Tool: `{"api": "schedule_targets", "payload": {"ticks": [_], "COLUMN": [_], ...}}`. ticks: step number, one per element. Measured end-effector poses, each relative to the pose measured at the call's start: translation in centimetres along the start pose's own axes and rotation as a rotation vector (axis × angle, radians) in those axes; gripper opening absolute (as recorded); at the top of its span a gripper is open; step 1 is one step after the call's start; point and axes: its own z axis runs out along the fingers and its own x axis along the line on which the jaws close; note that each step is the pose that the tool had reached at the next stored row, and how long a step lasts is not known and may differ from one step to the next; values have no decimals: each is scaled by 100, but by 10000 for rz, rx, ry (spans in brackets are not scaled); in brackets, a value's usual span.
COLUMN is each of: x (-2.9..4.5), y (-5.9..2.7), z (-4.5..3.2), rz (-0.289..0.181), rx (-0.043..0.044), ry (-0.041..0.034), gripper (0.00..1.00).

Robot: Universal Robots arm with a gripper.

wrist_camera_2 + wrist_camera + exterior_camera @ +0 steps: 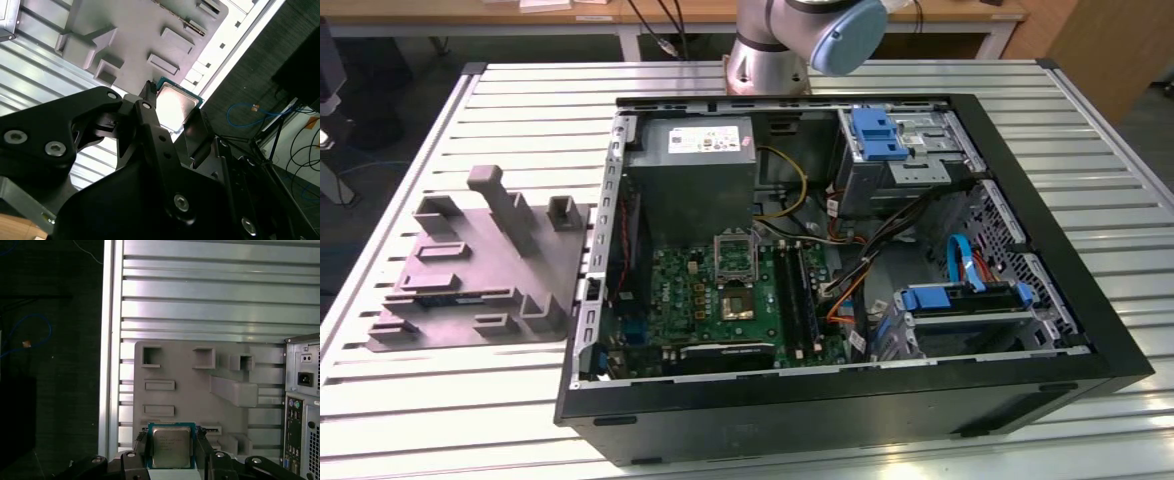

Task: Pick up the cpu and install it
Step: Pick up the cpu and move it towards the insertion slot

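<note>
Cpu clamped over a slatted metal table

The ribbed aluminium table (pixel 427 400) carries an open computer case (pixel 854 405) at centre and a grey fixture tray (pixel 467 270) at the exterior view's left. In both wrist views the gripper (pixel 171 452) (pixel 172 114) pinches the cpu (pixel 171 442) (pixel 175 102) by opposite edges, with the tray behind it.

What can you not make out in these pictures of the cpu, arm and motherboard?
- cpu: underside faces away in both wrist views; the gripper covers its sides.
- arm: cut off by the exterior view's top edge.
- motherboard: parts too small to tell in the exterior view.
</note>
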Motion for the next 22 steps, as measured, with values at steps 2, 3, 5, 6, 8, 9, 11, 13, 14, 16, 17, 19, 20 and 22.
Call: {"api": "schedule_targets", "payload": {"ticks": [2, 3, 5, 6, 8, 9, 11, 13, 14, 16, 17, 19, 20, 22], "x": [-2, -2, -2, -3, -2, -2, -2, -3, -8, -28, -39, -60, -67, -68], "y": [0, 0, -4, -12, -31, -41, -46, -47, -48, -48, -48, -48, -48, -48], "z": [0, 0, -1, 0, -1, -1, -1, 0, -1, 0, 0, 1, 1, 1], "rz": [-1, -1, -2, -3, -1, -1, 0, 1, -2, -2, -1, -1, -1, 0], "rx": [0, 0, 1, 0, 0, 0, 0, -1, 1, 0, 0, 0, 0, 0], "ry": [0, 0, 1, 0, 1, 0, 1, -1, 1, 1, 0, 0, 0, 0], "gripper": [47, 47, 47, 47, 47, 47, 47, 47, 47, 47, 47, 47, 47, 47]}}
